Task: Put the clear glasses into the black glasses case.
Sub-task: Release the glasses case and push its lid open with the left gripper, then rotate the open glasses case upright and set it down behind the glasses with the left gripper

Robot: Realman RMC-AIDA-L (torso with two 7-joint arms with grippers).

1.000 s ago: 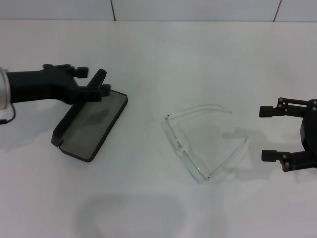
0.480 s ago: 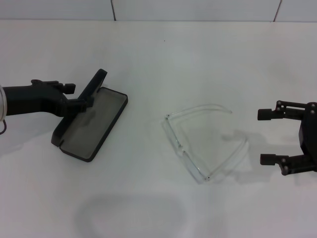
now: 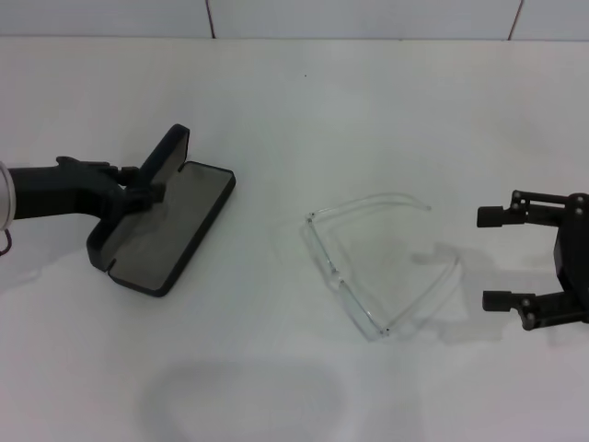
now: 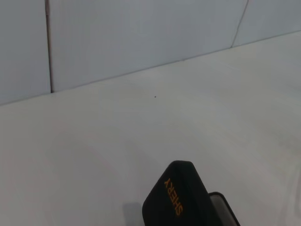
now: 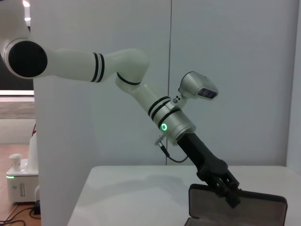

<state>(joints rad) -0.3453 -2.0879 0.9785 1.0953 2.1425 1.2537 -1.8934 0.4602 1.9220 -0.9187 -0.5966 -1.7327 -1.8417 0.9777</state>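
Note:
The black glasses case (image 3: 175, 230) lies open at the table's left, grey lining up, its lid (image 3: 164, 155) tilted back. My left gripper (image 3: 140, 187) reaches in from the left and is closing on the lid's edge; the right wrist view shows this left gripper (image 5: 229, 192) on top of the raised lid (image 5: 244, 209). In the left wrist view the lid (image 4: 176, 200) carries gold "SHERY" lettering. The clear glasses (image 3: 342, 284) rest unfolded at the table's middle, arms pointing right. My right gripper (image 3: 487, 258) is open just right of the glasses, apart from them.
The white table (image 3: 294, 101) runs back to a tiled wall (image 3: 368, 17). In the right wrist view the left arm (image 5: 117, 66) stretches over the table from the robot's body.
The left gripper drew back to the left and the case's lid swung further open with it. The case's base slid slightly left. The right gripper barely shifted; the glasses stayed put.

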